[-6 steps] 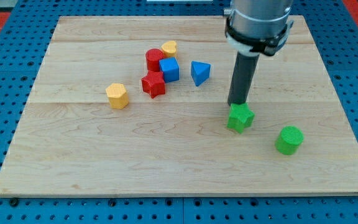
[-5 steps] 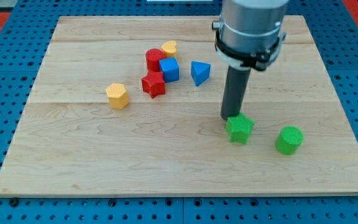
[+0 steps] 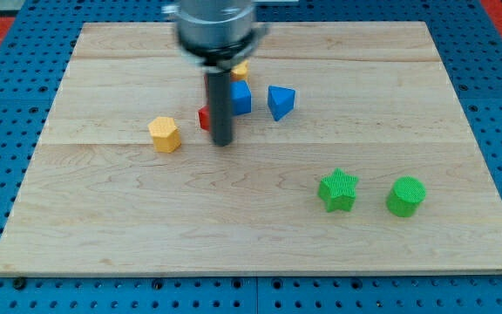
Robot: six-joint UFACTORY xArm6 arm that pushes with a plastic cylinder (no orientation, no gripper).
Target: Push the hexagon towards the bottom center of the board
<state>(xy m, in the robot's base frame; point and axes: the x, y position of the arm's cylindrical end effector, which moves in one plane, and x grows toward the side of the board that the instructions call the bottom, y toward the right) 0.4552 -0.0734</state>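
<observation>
The yellow hexagon (image 3: 165, 134) lies on the wooden board (image 3: 260, 235), left of centre. My tip (image 3: 223, 142) is down on the board to the right of the hexagon, a block's width away. The rod stands in front of the red star (image 3: 204, 118) and hides most of it and the red block behind it. Motion blur smears the arm.
A blue cube (image 3: 240, 97), a blue triangle block (image 3: 280, 101) and a small yellow block (image 3: 239, 69) cluster near the rod. A green star (image 3: 337, 190) and a green cylinder (image 3: 405, 195) lie at the lower right.
My tip left the green star and swept fast to the view's left, now in front of the red star. The green star sits slightly lower than at first.
</observation>
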